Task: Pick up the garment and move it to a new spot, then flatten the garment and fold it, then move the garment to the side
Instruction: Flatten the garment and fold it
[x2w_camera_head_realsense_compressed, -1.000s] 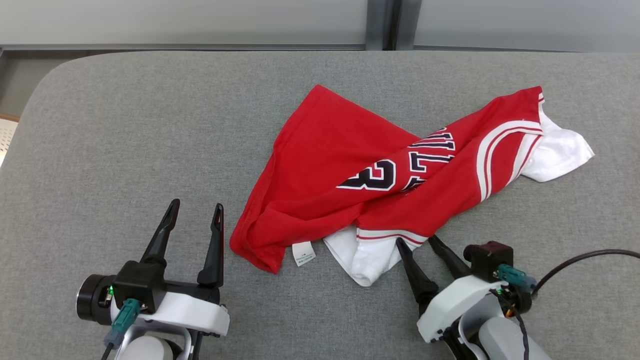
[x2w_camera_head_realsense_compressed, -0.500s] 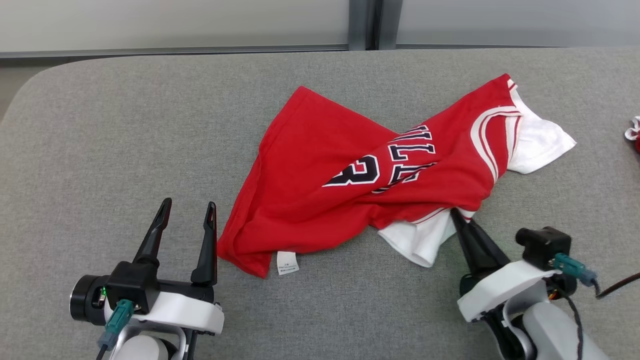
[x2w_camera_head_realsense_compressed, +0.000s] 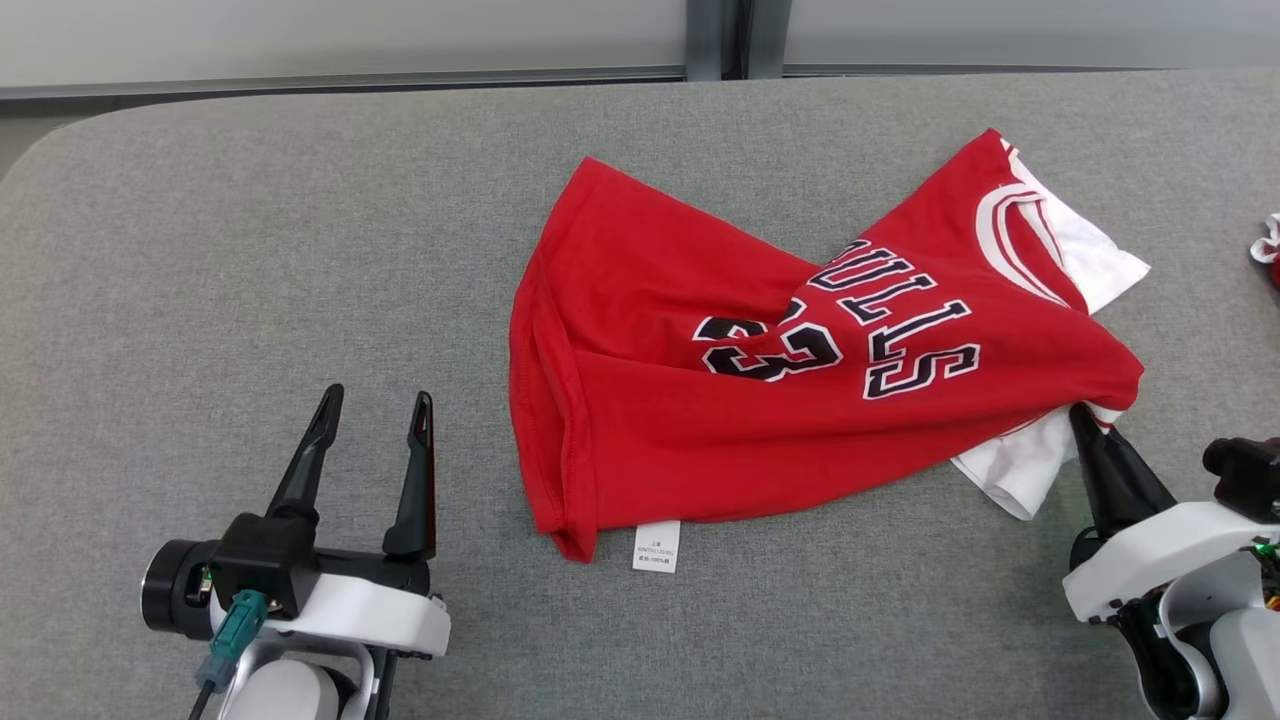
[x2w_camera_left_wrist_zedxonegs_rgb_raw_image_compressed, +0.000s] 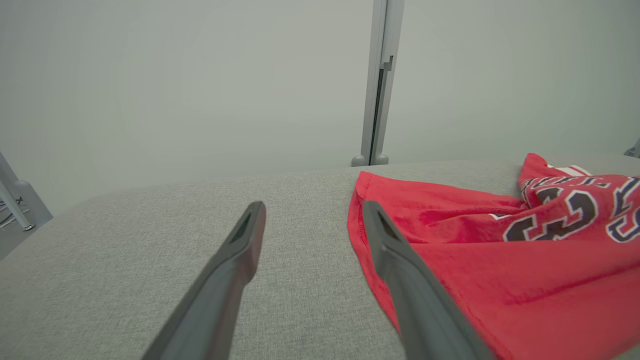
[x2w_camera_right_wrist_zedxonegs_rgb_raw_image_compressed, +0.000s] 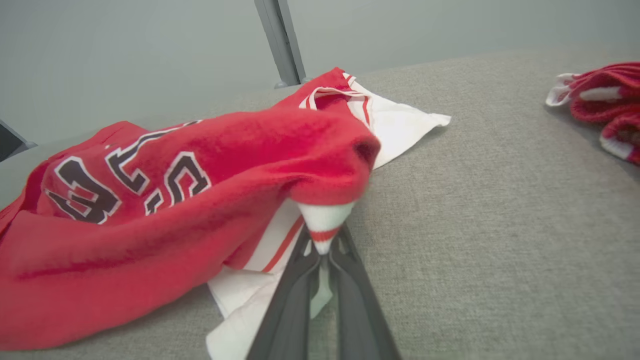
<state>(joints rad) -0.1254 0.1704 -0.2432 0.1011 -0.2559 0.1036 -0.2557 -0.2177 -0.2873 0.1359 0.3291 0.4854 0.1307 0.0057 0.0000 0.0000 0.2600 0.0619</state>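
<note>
Two right gripper (x2w_camera_head_realsense_compressed: 1085, 428) fingers are clamped on the white sleeve cuff (x2w_camera_right_wrist_zedxonegs_rgb_raw_image_compressed: 322, 227), seemingly a sound hold on the soft, light red basketball jersey (x2w_camera_head_realsense_compressed: 700, 420) lying crumpled mid grey fabric table (x2w_camera_head_realsense_compressed: 250, 250), while the left gripper (x2w_camera_head_realsense_compressed: 378, 398) gapes empty beside it.

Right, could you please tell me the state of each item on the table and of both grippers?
red jersey: crumpled on the table, one white-trimmed edge lifted
left gripper: open, empty, apart from the jersey
right gripper: shut on the jersey's white-trimmed edge
second red garment: bunched up, lying apart at the right
</note>
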